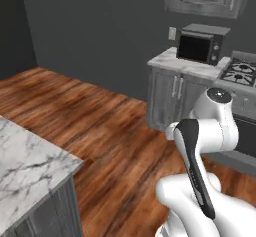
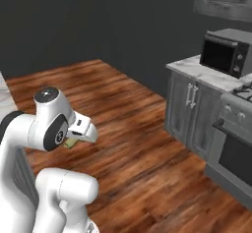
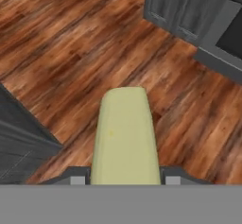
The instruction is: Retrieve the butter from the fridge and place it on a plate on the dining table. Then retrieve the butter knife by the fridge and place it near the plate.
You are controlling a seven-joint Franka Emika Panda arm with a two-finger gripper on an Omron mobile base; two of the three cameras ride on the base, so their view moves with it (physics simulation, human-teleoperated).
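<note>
My gripper (image 3: 125,179) is clamped on the butter (image 3: 125,135), its long axis running straight out between my jaws over the wood floor (image 3: 71,53). A marble top (image 1: 30,166) sits low to my left, likely the dining table; no plate visible yet.

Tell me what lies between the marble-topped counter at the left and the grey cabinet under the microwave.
Bare wood floor, as the left base view shows: nothing stands between the marble counter and the grey cabinet bearing the microwave.
</note>
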